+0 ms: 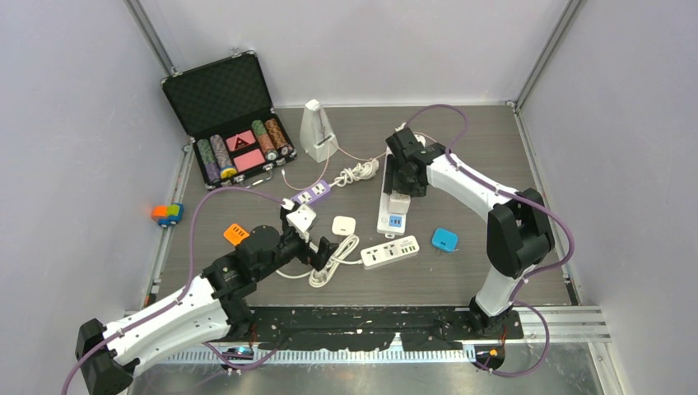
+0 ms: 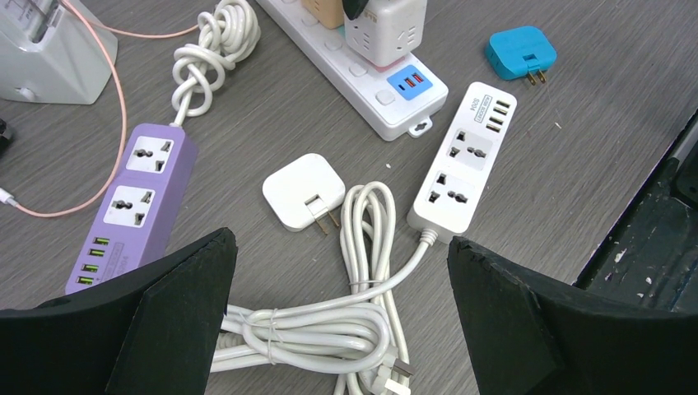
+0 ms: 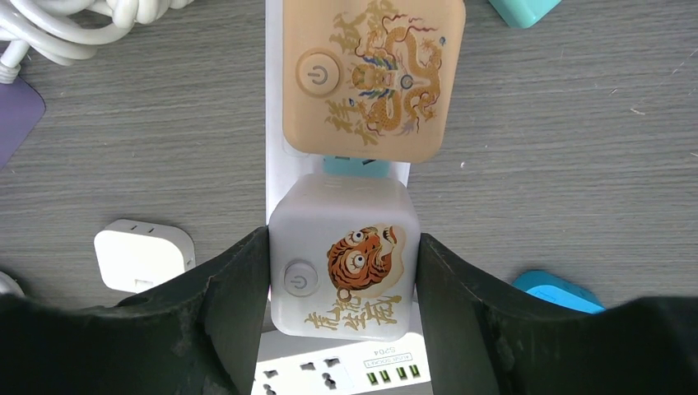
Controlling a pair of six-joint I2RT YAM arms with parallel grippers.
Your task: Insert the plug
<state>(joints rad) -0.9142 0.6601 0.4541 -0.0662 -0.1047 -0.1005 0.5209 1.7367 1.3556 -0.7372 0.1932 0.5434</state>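
The plug (image 3: 354, 214) is a white cube with a tiger picture and a power button. My right gripper (image 3: 342, 240) is shut on it, one finger on each side. It stands over the long white power strip (image 3: 274, 99), right next to a tan dragon cube (image 3: 370, 78) that sits on the same strip. From above, the plug (image 1: 399, 203) is at the near part of that strip (image 1: 383, 222). I cannot tell whether its pins are in. My left gripper (image 2: 339, 243) hangs open over a bundled white cable (image 2: 329, 329), holding nothing.
A small white strip (image 2: 465, 156), a flat white adapter (image 2: 300, 189), a purple strip (image 2: 136, 197) and a blue adapter (image 2: 518, 51) lie round the long strip. A white metronome (image 1: 317, 130) and an open chip case (image 1: 226, 115) stand at the back left.
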